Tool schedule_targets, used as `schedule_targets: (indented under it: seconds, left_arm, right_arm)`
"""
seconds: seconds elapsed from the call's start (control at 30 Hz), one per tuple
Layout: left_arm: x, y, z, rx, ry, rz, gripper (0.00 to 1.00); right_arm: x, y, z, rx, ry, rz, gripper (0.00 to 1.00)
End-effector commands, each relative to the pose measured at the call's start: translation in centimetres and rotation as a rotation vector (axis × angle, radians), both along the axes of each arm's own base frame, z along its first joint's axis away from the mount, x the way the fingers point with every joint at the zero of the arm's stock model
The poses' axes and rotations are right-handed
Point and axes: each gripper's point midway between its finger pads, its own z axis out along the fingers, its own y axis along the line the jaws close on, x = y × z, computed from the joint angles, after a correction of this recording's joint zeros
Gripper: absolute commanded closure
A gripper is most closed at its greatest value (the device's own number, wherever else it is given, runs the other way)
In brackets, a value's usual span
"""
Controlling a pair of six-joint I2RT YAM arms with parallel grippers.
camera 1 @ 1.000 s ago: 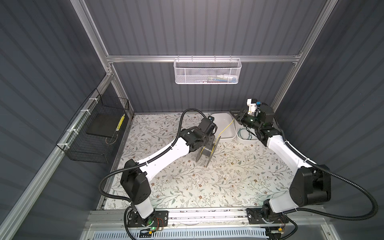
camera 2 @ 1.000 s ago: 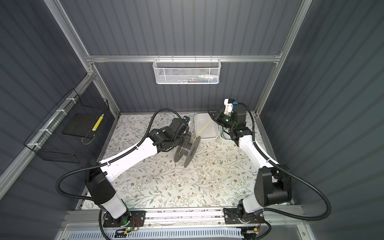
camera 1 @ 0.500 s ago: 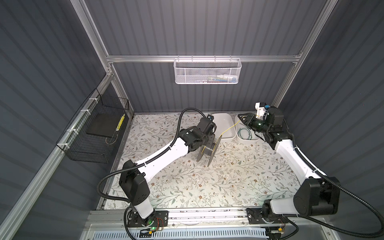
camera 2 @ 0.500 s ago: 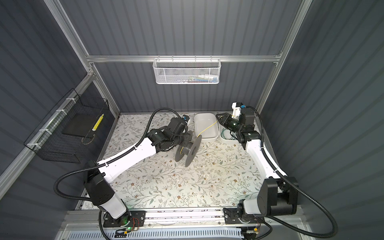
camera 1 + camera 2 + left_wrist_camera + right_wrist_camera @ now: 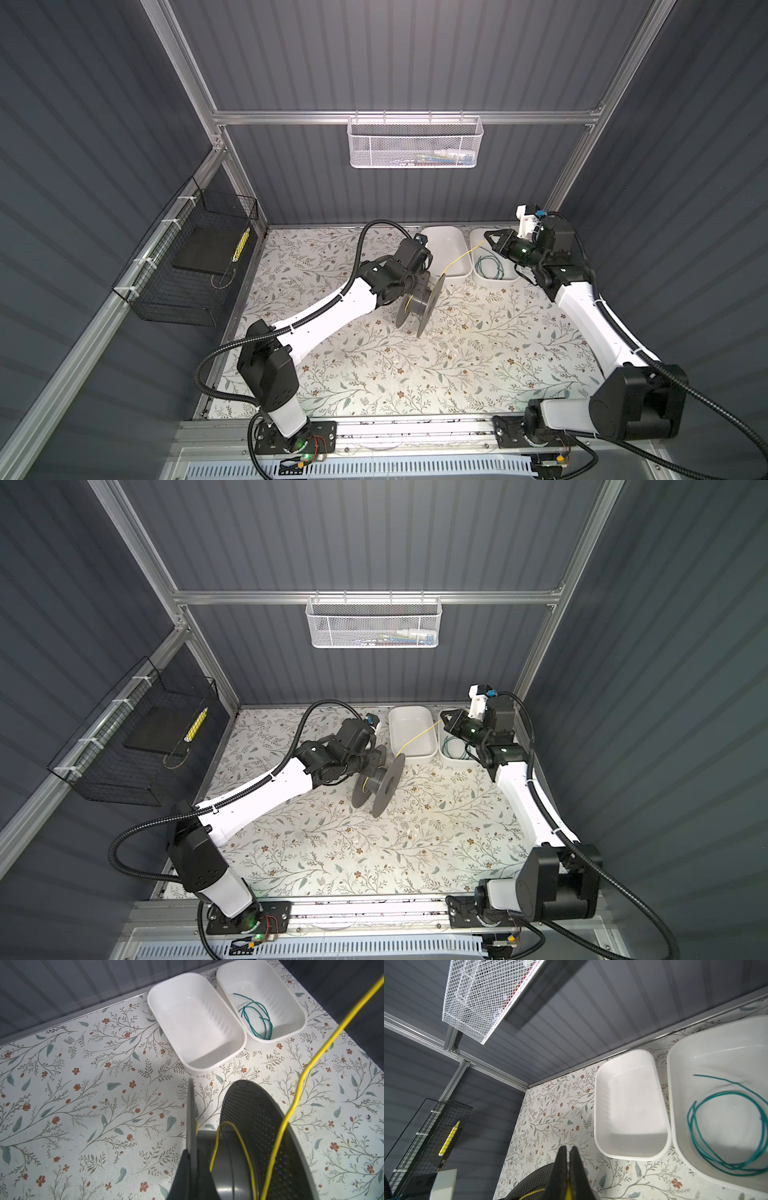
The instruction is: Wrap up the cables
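Dark grey plastic spool (image 5: pixel 259 1126): matt, flange finely perforated. Thin yellow insulated wire (image 5: pixel 306 1070): smooth, faint sheen. Empty white plastic tub (image 5: pixel 197 1022): glossy, ribbed walls. Floral-print tabletop (image 5: pixel 83 1105): smooth. White metal mesh basket (image 5: pixel 477 1001): painted.

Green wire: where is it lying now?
In both top views the green wire lies coiled in the right-hand white tub at the back right of the table, beside the empty tub.

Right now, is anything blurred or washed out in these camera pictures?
Right wrist view: the right pincer, close to the lens, looks soft. Left wrist view: small glare streaks inside the empty white bin. Both top views: the floral tabletop is brightly lit, the walls dark.
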Motion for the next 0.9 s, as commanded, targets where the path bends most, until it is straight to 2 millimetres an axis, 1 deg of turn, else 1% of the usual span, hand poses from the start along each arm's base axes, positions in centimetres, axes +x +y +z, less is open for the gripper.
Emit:
schedule_targets:
  seconds: [0.0,0.03,0.07,0.17,0.2,0.23,0.3,0.37,0.4,0.47,0.53,0.63,0.77,0.87]
  left_arm:
    - [-1.3,0.7,2.4,-0.059,-0.012,-0.031,1.00]
    - [-1.7,1.0,2.5,-0.059,-0.009,-0.043,1.00]
    - [-2.3,1.4,2.5,-0.053,-0.004,-0.055,1.00]
    - [-3.9,3.3,2.7,-0.032,-0.001,-0.063,1.00]
    - [-4.7,4.2,1.4,-0.007,0.019,-0.063,1.00]
    - [-5.2,4.6,0.9,0.003,0.030,-0.071,1.00]
    - [-6.5,5.8,-0.8,0.041,0.072,-0.076,1.00]
    - [-7.3,6.6,-1.8,0.061,0.096,-0.080,1.00]
    - [-7.7,6.9,-2.1,0.063,0.103,-0.085,1.00]
    - [-8.5,7.3,-2.0,0.046,0.105,-0.096,1.00]
    - [-9.1,7.7,-0.9,0.006,0.081,-0.107,1.00]
    - [-9.2,8.0,1.4,-0.045,0.030,-0.102,1.00]
    - [-8.8,7.4,5.5,-0.133,-0.030,-0.093,1.00]
    - [-8.1,6.7,9.1,-0.221,-0.091,-0.084,1.00]
  right_arm:
    - [1.1,-1.4,3.0,-0.045,-0.089,-0.057,1.00]
    - [1.6,-1.7,3.0,-0.063,-0.095,-0.072,1.00]
    - [2.4,-2.5,2.6,-0.086,-0.084,-0.103,1.00]
    - [4.4,-4.6,1.5,-0.055,-0.058,-0.153,1.00]
    - [5.0,-5.1,1.3,-0.053,-0.056,-0.166,1.00]
    - [5.4,-5.4,1.3,-0.047,-0.057,-0.172,1.00]
    - [6.3,-5.7,1.4,-0.027,-0.057,-0.170,1.00]
    - [6.9,-5.6,1.7,-0.016,-0.063,-0.168,1.00]
    - [7.1,-5.7,1.9,-0.011,-0.065,-0.169,1.00]
    - [7.5,-5.6,1.6,-0.005,-0.058,-0.166,1.00]
    - [7.7,-5.8,0.6,-0.006,-0.040,-0.176,1.00]
    - [7.3,-5.6,-2.6,0.004,0.008,-0.174,1.00]
    - [5.5,-4.5,-7.0,0.044,0.055,-0.178,1.00]
    - [3.9,-3.2,-9.6,0.051,0.083,-0.170,1.00]
